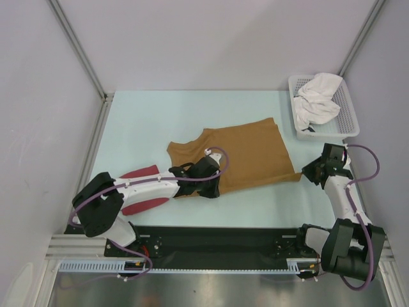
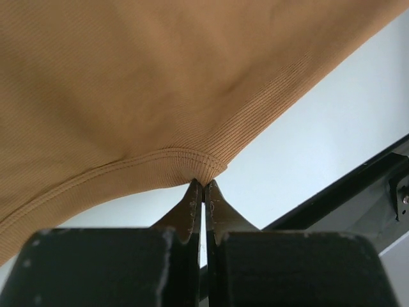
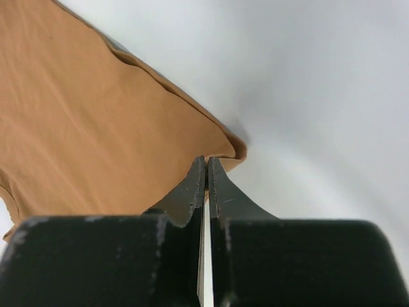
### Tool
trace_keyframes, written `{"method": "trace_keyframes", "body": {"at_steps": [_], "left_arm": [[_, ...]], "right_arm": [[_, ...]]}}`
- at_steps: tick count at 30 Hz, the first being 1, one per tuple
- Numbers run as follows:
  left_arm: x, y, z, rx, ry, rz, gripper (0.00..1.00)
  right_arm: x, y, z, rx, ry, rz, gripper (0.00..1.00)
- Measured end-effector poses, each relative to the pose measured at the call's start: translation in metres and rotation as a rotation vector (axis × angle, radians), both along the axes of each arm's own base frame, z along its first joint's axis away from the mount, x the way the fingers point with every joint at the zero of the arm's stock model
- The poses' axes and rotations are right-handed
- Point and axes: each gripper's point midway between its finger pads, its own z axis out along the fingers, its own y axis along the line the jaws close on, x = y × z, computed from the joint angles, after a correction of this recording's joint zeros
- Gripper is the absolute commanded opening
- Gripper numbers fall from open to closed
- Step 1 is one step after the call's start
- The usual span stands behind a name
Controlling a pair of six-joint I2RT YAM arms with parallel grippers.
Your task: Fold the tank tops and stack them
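The top camera looks down from the near edge. Both wrist cameras sit close; all share the tan tank top [image 1: 243, 153].

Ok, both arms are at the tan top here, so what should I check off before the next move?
1. The left claw shut on the edge hem of the tan-brown cloth tank top: ok.
2. The right claw shut on its bottom corner: ok.
3. That top spread out, not yet folded: ok.
4. The dark red cloth tank top free of the left arm: not ok, the arm crosses over it.
5. The white plastic mesh basket apart from the tan top: ok.
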Motion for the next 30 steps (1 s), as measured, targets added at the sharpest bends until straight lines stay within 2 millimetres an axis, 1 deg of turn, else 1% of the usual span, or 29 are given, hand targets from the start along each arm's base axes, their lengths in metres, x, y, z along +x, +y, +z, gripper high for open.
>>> {"method": "trace_keyframes", "body": {"at_steps": [5, 10, 16, 19, 25, 30], "left_arm": [[0.009, 0.008, -0.001, 0.009, 0.003, 0.027, 0.0], [0.019, 0.014, -0.001, 0.017, 0.003, 0.043, 0.0], [0.039, 0.017, 0.005, 0.014, -0.019, 0.066, 0.0], [0.049, 0.021, 0.007, 0.015, -0.027, 0.082, 0.0], [0.064, 0.022, 0.0, 0.041, -0.022, 0.09, 0.0], [0.071, 0.023, -0.007, 0.061, -0.015, 0.093, 0.0]], "right_arm": [[0.019, 0.007, 0.004, 0.008, -0.003, 0.039, 0.0], [0.03, 0.015, 0.003, -0.002, 0.006, 0.06, 0.0], [0.048, 0.016, 0.005, -0.014, 0.008, 0.054, 0.0], [0.058, 0.018, 0.002, -0.018, 0.014, 0.055, 0.0], [0.067, 0.028, -0.007, -0.028, 0.04, 0.073, 0.0], [0.078, 0.031, -0.006, -0.055, 0.036, 0.067, 0.0]]}}
